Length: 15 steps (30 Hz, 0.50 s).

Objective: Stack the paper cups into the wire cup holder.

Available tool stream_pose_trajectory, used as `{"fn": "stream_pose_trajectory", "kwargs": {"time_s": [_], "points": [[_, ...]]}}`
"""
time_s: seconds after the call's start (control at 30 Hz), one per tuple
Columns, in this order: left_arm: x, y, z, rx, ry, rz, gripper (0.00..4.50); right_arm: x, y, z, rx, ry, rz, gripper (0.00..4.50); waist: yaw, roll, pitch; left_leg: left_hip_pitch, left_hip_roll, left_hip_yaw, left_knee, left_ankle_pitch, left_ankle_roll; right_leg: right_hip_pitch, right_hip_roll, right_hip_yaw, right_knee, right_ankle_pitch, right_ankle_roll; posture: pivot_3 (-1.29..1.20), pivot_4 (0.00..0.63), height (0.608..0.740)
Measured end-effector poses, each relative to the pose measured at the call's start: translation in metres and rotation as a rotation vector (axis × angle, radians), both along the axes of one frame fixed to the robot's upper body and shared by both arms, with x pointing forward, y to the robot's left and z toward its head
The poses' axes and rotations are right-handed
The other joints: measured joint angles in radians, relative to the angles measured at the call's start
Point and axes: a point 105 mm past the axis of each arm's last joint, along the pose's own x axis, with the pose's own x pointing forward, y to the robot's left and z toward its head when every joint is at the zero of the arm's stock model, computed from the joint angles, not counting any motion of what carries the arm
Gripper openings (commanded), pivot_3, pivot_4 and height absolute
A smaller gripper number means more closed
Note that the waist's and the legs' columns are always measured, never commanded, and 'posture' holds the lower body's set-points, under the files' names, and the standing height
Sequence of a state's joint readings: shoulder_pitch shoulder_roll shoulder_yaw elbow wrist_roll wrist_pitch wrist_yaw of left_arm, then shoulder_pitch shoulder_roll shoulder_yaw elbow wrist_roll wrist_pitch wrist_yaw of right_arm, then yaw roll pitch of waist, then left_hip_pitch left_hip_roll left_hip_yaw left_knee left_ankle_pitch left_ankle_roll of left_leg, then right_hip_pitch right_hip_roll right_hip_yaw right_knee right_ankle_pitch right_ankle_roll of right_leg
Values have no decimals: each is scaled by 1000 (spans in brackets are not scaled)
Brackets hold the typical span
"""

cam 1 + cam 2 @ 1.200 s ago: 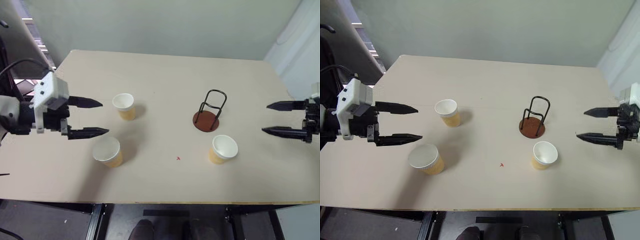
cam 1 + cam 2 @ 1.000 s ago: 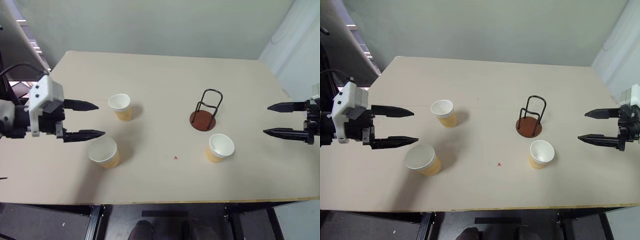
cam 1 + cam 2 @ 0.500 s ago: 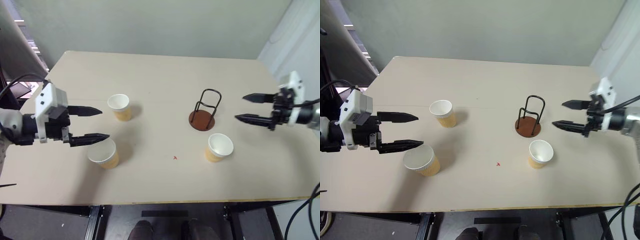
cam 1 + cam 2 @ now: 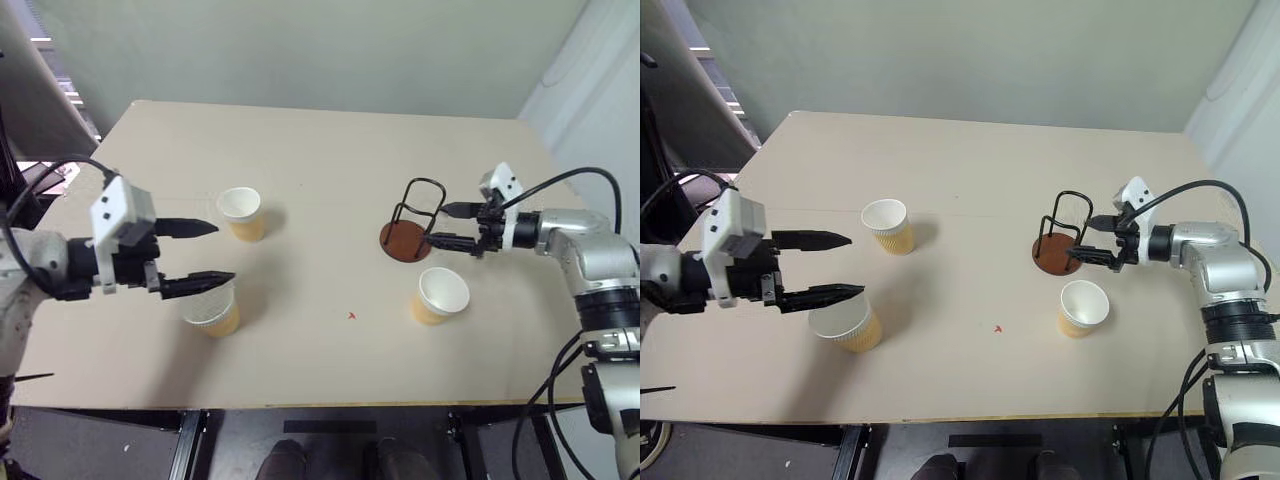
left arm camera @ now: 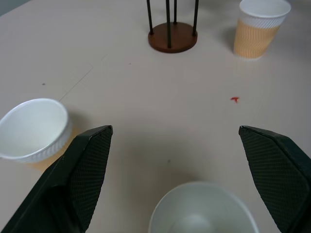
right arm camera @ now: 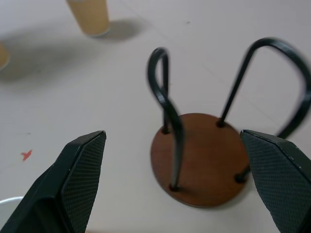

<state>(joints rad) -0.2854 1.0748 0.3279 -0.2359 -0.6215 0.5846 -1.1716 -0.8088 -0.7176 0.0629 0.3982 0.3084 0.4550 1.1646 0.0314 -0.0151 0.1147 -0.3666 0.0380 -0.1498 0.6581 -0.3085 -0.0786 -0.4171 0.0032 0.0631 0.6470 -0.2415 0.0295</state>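
Note:
Three paper cups stand upright on the table: one at the left rear (image 4: 240,213), one at the left front (image 4: 210,305) and one at the right front (image 4: 440,293). The wire cup holder (image 4: 412,222), black loops on a reddish-brown disc, stands empty right of centre. My left gripper (image 4: 222,252) is open and level, with its fingertips over the rim of the left front cup (image 5: 201,208) and the rear cup (image 5: 34,128) beside it. My right gripper (image 4: 437,226) is open right next to the holder, and its fingers straddle the disc base (image 6: 204,158) in the right wrist view.
The beige table (image 4: 330,160) ends at a front edge near the bottom of the head views. A small red mark (image 4: 351,316) lies between the left front and right front cups. A black cable (image 4: 575,180) loops by my right arm.
My right gripper has swung in from the table's right edge to the cup holder. My left gripper has edged right toward the left front cup. Cups and holder have stayed put.

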Motion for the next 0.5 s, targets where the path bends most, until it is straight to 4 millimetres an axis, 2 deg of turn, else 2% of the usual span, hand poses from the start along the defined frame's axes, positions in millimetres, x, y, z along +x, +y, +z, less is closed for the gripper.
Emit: {"fn": "stream_pose_trajectory", "kwargs": {"time_s": [0.03, 0.13, 0.37, 0.5], "points": [[0, -3, -1, -6, 1, -3, 4456, 0, 1, -1, 2, 0, 1, 4500, 0, 0, 0, 0, 0, 0, 0, 0, 0, 0, 0, 0, 0, 0, 0, 0, 150, 740], [1, -8, -6, -17, 13, -1, 4500, 3, 3, -5, 5, 5, -2, 3926, -1, 0, 0, 0, 0, 1, 0, 0, 0, 0, 0, 0, 0, 0, 0, 0, 150, 740], [1, -10, -6, -21, 19, 18, 4500, 6, 14, -7, 33, 11, 17, 1334, -1, 0, 0, 0, 0, 2, 0, 0, -1, 0, 0, 0, 0, 0, 0, 0, 150, 740], [2, -11, -5, -19, 12, 29, 4500, 7, 18, -8, 45, 12, 27, 24, 1, 0, 0, 0, 0, 2, 0, 0, -1, 0, 0, 0, 0, 0, 0, 0, 150, 740]]}}
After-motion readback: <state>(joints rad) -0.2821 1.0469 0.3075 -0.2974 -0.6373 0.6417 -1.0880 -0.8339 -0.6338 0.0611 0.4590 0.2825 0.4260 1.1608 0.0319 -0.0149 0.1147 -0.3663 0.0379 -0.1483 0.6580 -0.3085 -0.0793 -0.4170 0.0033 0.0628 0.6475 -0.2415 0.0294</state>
